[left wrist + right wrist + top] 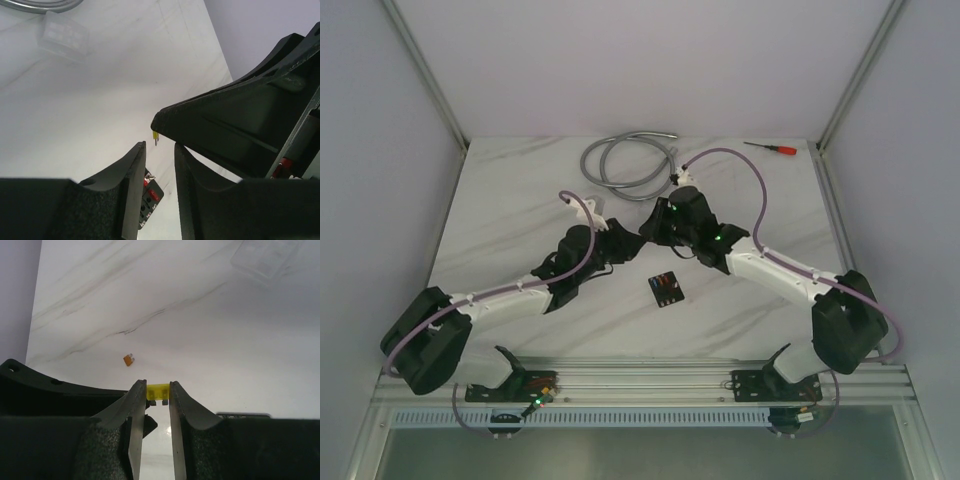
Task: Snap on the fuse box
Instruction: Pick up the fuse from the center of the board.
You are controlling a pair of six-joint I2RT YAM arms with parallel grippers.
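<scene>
The black fuse box (666,289) lies flat on the marble table, ahead of the two arm bases and apart from both grippers. The left wrist view shows it (150,197) below and between the left fingers, with red fuses in its slots. My right gripper (157,390) is shut on a small yellow fuse (157,391), held above the table. My left gripper (159,145) stands with its jaws narrowly apart and nothing between them, its tips just under that yellow fuse (155,136). Seen from above, the left gripper (620,238) and right gripper (650,228) meet tip to tip behind the fuse box.
A clear plastic cover (62,35) lies on the table further back. An orange fuse (129,359) lies loose on the marble. A coiled grey cable (630,160) and a red screwdriver (770,148) sit at the far edge. White walls close in both sides.
</scene>
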